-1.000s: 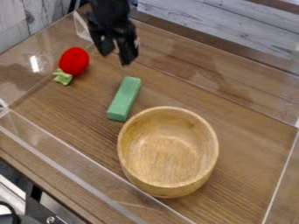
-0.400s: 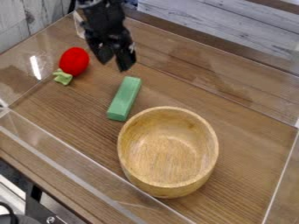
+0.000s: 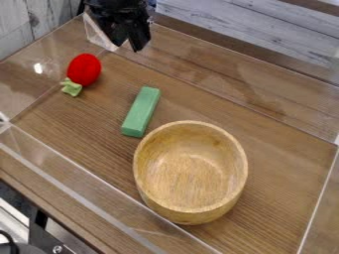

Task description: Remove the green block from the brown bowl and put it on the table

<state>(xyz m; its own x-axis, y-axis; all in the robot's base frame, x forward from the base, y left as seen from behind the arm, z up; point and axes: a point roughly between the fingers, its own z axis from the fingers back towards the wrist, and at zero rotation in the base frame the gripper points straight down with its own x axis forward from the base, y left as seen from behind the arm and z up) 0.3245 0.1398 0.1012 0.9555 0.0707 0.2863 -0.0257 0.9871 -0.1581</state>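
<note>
The green block (image 3: pixel 141 110) lies flat on the wooden table (image 3: pixel 252 94), just up and left of the brown bowl (image 3: pixel 192 170). The bowl is empty, its light wooden inside fully visible. My gripper (image 3: pixel 129 41) hangs at the top left of the camera view, well above and behind the block and touching nothing. It holds nothing, and its dark fingers blur together, so their gap is hard to read.
A red ball-like object (image 3: pixel 83 67) sits at the left, with a small green piece (image 3: pixel 70 88) just in front of it. A clear plastic wall (image 3: pixel 27 139) borders the table's front and left. A pale plank wall runs along the back.
My gripper has risen and drawn back toward the top left, away from the green block. Its fingers look closer together than before. Block and bowl have not moved.
</note>
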